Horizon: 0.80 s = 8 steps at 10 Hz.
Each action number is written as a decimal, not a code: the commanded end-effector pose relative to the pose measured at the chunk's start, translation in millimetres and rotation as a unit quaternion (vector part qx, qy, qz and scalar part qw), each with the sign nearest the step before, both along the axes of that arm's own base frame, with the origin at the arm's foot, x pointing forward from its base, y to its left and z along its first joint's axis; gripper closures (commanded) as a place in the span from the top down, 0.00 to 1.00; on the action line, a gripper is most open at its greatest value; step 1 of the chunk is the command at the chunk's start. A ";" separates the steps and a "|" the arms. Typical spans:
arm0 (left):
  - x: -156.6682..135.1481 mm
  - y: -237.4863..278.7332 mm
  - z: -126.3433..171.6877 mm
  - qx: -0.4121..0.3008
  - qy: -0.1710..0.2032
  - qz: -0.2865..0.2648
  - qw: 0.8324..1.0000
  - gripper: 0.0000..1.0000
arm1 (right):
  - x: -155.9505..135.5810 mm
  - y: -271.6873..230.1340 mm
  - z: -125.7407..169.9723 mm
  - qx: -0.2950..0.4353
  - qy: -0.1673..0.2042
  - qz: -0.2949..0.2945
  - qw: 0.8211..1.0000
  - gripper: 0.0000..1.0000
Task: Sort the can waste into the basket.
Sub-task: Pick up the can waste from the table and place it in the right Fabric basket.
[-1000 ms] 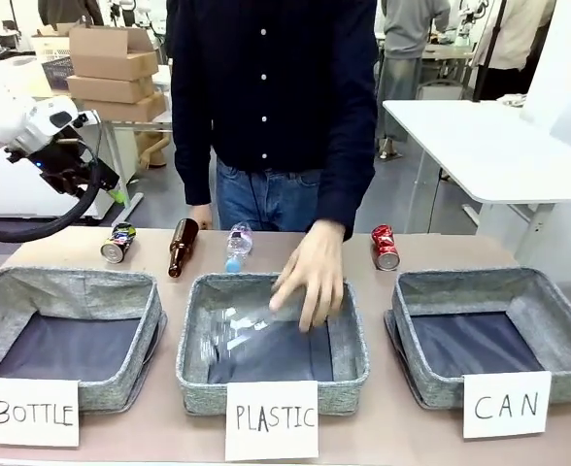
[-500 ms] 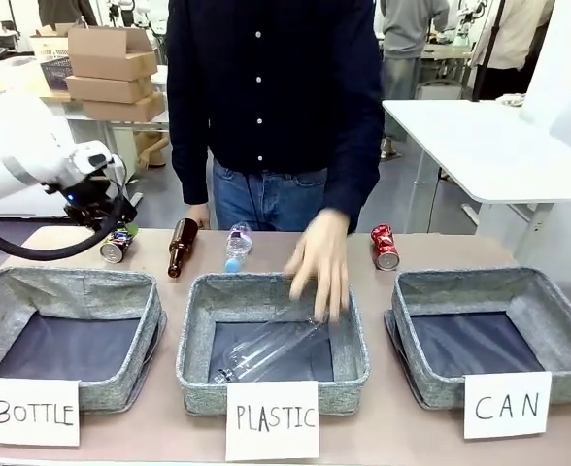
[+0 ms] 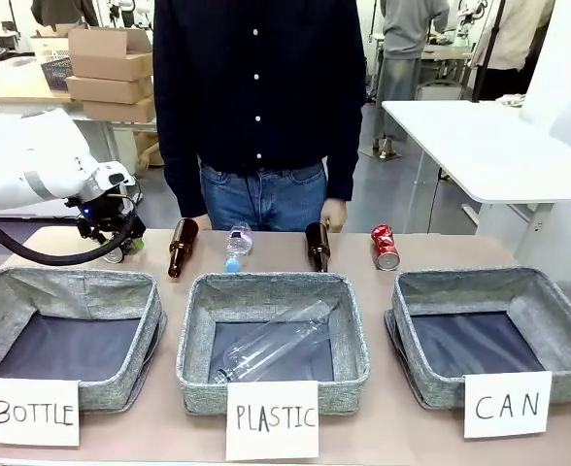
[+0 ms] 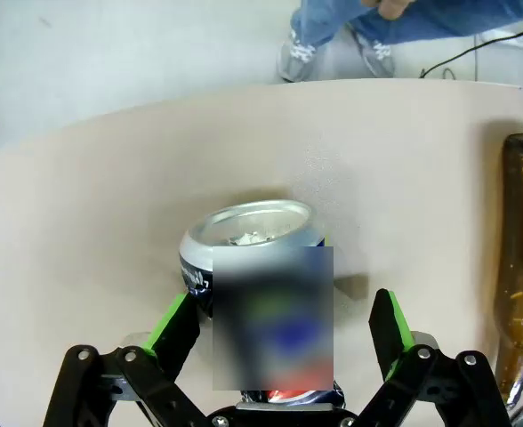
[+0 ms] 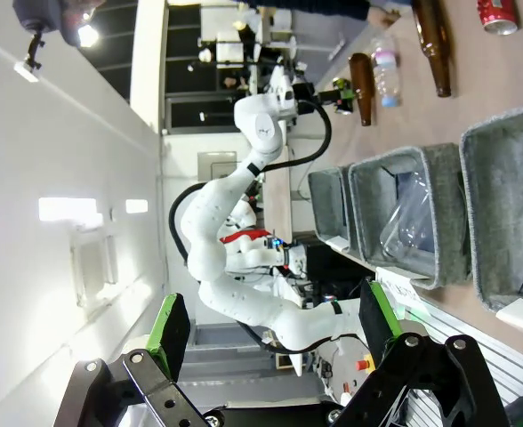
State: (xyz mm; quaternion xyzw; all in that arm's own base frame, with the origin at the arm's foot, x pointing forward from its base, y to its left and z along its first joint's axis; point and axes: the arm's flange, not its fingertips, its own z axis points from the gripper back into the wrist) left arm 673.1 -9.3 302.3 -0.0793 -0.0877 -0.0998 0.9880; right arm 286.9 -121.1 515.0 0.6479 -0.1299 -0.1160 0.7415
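Worktop (image 3: 383, 437): CAN basket (image 3: 557, 325) at its right end. Left pincer (image 4: 284, 307) jaws apart, straddling blue can (image 4: 248, 236) (far-left back edge). Right pincer (image 5: 270, 302) apart too, up in air. Red can (image 3: 385, 247) lies just behind basket.

Pale counter (image 3: 266, 260) – three grey baskets are lined up along the near edge: the BOTTLE basket (image 3: 33, 282), the PLASTIC basket (image 3: 266, 283) and the CAN basket (image 3: 460, 280). Along the far side are laid out a dark blue can (image 4: 253, 227), a brown bottle (image 3: 181, 247), a small clear bottle (image 3: 236, 247), a second brown bottle (image 3: 317, 246) and a red can (image 3: 385, 247).
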 end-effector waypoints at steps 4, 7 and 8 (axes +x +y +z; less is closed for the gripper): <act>6.6 -4.1 -7.2 0.012 0.028 0.008 1.000 1.00 | 2.4 0.0 2.0 0.003 -0.016 0.002 1.000 1.00; 13.0 -4.9 -5.3 0.018 0.025 0.002 1.000 0.40 | 2.4 0.0 2.0 0.003 -0.016 0.002 1.000 1.00; 15.2 -4.7 -5.0 0.018 0.026 0.001 1.000 0.00 | 2.4 0.0 2.0 0.003 -0.016 0.002 1.000 1.00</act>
